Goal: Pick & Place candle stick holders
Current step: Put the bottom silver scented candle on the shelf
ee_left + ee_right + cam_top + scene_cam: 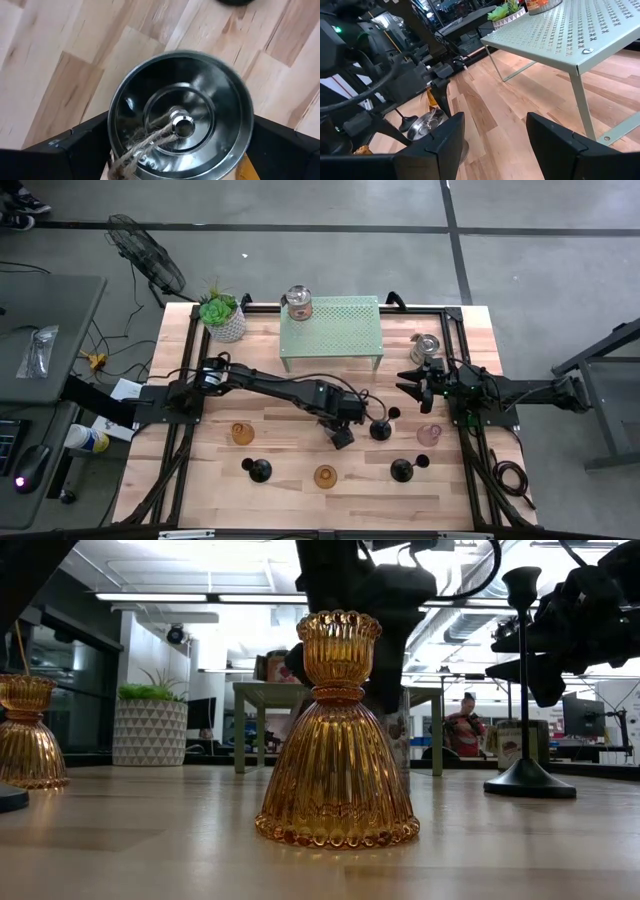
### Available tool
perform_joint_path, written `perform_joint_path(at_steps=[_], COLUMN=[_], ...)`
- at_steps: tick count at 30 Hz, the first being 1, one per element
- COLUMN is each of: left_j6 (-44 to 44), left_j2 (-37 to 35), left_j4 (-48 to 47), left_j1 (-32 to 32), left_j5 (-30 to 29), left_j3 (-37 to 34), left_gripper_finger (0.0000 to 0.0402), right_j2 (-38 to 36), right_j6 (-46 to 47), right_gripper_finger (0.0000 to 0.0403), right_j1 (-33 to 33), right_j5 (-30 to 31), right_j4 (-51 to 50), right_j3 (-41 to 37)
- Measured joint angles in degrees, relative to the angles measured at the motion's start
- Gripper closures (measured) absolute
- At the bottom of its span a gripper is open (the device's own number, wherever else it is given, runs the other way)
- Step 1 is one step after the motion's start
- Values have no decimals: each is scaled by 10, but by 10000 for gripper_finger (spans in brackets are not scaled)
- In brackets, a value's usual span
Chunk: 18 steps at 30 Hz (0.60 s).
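Left end effector [342, 436] sits mid-worktop [300, 395], fingers clamped on a shiny silver cup [180, 117] with twine inside, just beside a black stemmed holder [380, 428]. Right end effector [415, 380] waits near the right edge, jaws partly open and empty, close to another silver cup [425, 347].

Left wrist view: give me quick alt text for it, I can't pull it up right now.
A shiny silver cup holder, seen from above, sits gripped between the left tool's two dark fingers, with a twine tag trailing from its centre. Light wooden table lies beneath.
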Motion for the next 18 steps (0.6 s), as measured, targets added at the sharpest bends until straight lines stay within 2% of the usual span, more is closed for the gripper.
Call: perform_joint_path(at_steps=[18], left_j6=[74], left_j2=[22], left_j4=[48], left_j1=[1], left_j5=[0], left_j3=[1], left_gripper_finger=[13], right_j2=[0], right_j6=[0], right_gripper_finger=[197], right_j1=[0], right_j5=[0], right_j4=[0], right_j3=[0])
